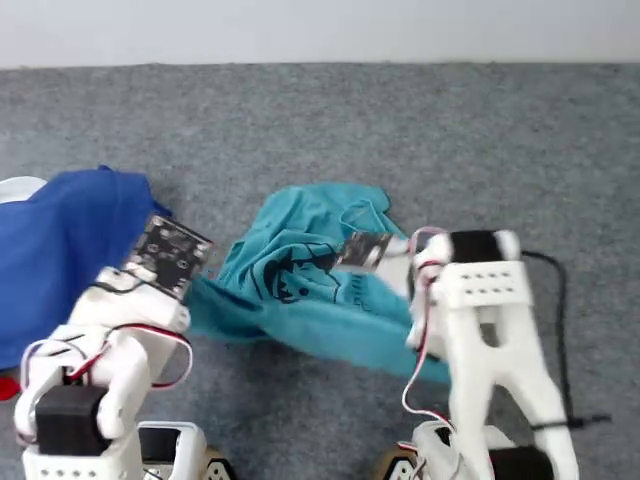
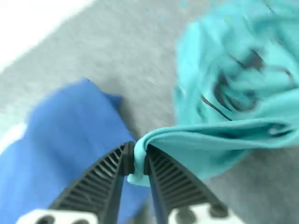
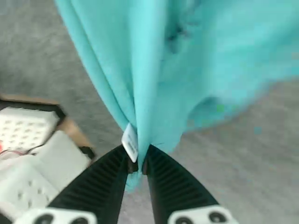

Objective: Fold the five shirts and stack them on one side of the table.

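While the crumpled teal cotton shirt with a dark printed graphic [image 1: 300, 275] is lying near the middle of the grey felt-covered table [image 1: 420, 130], both arms are gripping it. The left gripper [image 2: 137, 164] is clenching a folded edge of the fabric on the side facing the rumpled royal-blue shirt [image 1: 70, 250]. The right gripper [image 3: 137, 163] is pinching a gathered bunch of the cloth beside a small white sewn-in label [image 3: 130, 142]. The blue shirt is sitting just beside the teal one.
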Controlling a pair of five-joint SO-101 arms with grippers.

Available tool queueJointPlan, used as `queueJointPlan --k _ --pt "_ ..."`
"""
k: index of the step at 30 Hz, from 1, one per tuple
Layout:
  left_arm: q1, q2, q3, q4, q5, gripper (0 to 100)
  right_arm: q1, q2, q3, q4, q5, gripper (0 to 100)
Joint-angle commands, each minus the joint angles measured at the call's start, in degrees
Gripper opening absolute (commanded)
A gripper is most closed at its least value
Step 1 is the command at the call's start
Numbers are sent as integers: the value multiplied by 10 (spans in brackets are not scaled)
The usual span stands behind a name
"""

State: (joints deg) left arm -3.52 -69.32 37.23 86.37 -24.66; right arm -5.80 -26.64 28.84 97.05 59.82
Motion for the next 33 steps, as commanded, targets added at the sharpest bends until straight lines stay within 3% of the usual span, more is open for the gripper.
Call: queueJointPlan --k 1,10,21,27,33 --pt "-15 -3 -55 -44 -1 13 36 -51 -138 45 14 9" --pt "-15 -1 -189 -158 -11 14 71 -87 -429 50 11 9" --pt "-16 -1 -298 -320 -182 14 73 -109 -695 28 15 9" --pt "-16 -2 -302 -433 -250 14 147 -138 -745 -56 33 9" --pt "-16 -7 -309 -479 -265 14 218 -184 -744 -95 47 9"
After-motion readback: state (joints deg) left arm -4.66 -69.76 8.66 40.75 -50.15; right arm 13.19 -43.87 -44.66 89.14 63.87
